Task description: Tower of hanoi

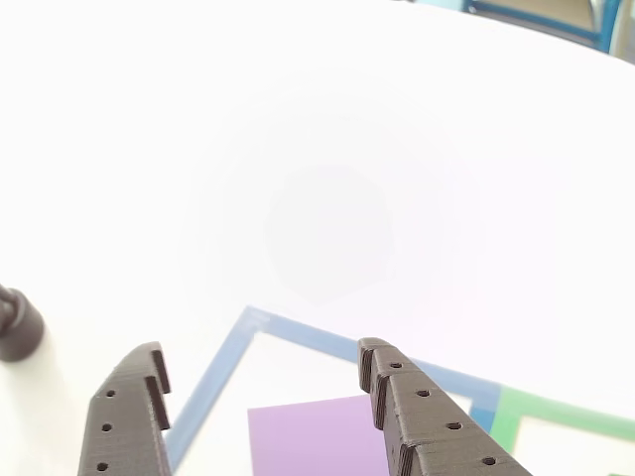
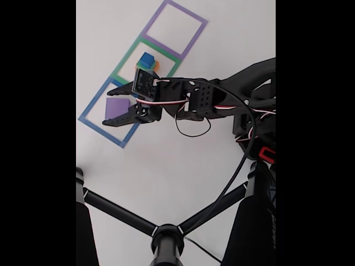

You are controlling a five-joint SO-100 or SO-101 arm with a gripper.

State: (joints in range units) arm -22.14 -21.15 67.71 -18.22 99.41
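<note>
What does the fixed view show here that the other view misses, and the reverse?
Fixed view alone: the blue block with a bit of the orange block beside it in the green taped square, the purple taped square, the arm with its cables, and a black tripod.

Other view alone: a dark round object at the left edge, and the fingers close up, apart.

Both: the open claw over the purple block in the blue taped square.

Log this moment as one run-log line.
gripper: open, above purple block | purple block: in blue outline | blue block: stacked in green outline
</note>
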